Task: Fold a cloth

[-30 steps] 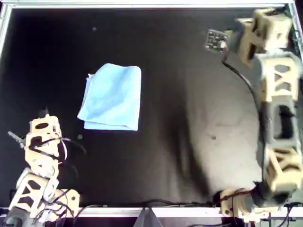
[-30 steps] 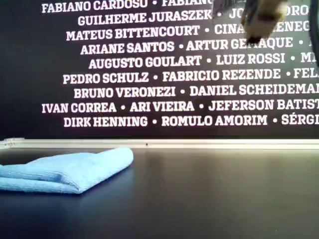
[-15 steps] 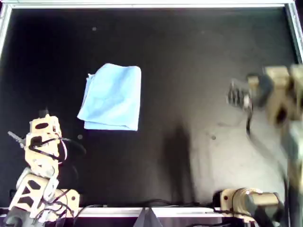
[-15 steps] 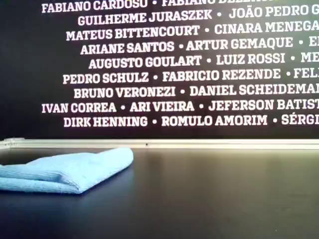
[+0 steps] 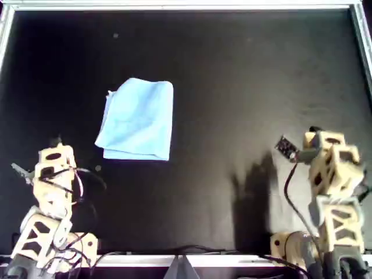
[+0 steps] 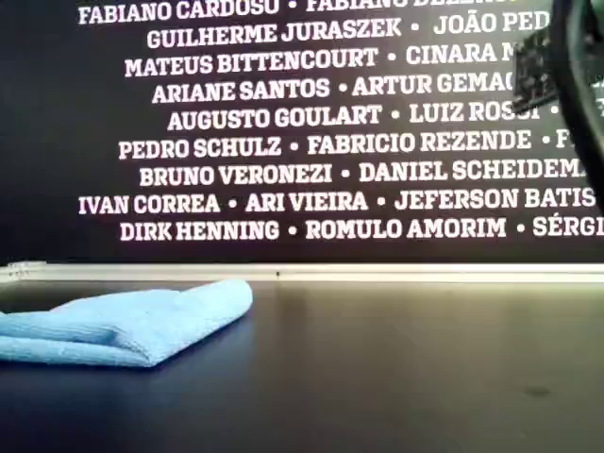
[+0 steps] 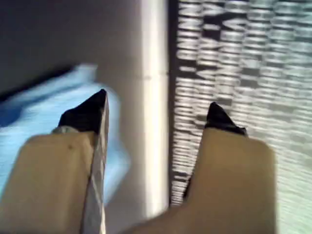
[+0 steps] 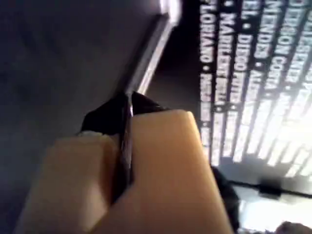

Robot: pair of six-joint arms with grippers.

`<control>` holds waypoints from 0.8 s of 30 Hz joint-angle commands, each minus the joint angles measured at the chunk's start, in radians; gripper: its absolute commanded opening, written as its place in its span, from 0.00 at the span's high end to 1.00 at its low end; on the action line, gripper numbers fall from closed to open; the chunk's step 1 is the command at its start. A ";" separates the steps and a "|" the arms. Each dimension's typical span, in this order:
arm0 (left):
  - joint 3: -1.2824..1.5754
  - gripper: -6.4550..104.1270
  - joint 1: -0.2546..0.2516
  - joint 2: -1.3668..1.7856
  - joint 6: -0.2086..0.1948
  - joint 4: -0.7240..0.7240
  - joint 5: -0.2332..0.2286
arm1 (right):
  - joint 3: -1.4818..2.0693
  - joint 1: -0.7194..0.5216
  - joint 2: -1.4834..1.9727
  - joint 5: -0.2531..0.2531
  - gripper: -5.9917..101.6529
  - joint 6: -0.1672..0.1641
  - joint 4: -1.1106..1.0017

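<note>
Folded cloth (image 5: 138, 120) — both hands clear, apart

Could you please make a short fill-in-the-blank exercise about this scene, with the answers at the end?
1. The light blue, soft fabric cloth lies ____ on the black table.
2. The left gripper has its jaws ____.
3. The right gripper has its jaws ____.
4. Neither gripper ____ the cloth.

Answers: folded; open; shut; touches
</note>
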 commanded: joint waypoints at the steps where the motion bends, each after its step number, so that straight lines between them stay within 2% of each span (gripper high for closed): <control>1: -0.009 0.31 0.003 0.018 -0.005 0.143 0.003 | 0.078 -0.002 0.034 0.006 0.93 -0.002 -0.066; 5: -0.009 0.31 0.002 0.020 -0.005 0.262 0.005 | 0.192 0.000 0.037 0.008 0.93 0.000 -0.066; 9: -0.009 0.31 0.000 0.021 -0.012 0.282 0.006 | 0.252 0.002 0.040 0.011 0.93 0.002 -0.067; 11: -0.009 0.31 0.000 0.021 -0.038 0.284 0.008 | 0.252 0.002 0.025 0.023 0.93 0.002 -0.067; 13: -0.009 0.31 0.000 0.021 -0.095 0.287 0.020 | 0.253 0.002 0.011 0.017 0.93 0.000 -0.066; 15: -0.009 0.31 0.000 0.021 -0.164 0.319 0.074 | 0.253 0.002 0.009 0.009 0.93 0.000 -0.066; 18: -0.009 0.31 0.000 0.021 -0.247 0.430 0.230 | 0.253 0.002 0.006 0.023 0.93 0.000 -0.064; 19: -0.009 0.31 0.008 0.021 -0.247 0.460 0.291 | 0.253 0.002 0.006 0.026 0.93 0.000 -0.064; 21: -0.020 0.31 0.014 0.021 -0.247 0.500 0.377 | 0.253 0.002 0.005 0.026 0.93 0.000 -0.043; 22: -0.020 0.31 0.014 0.021 -0.245 0.508 0.403 | 0.253 0.002 0.002 0.026 0.93 -0.002 -0.021; 24: -0.014 0.31 0.015 0.021 -0.245 0.508 0.411 | 0.253 0.006 0.005 0.026 0.93 -0.002 0.034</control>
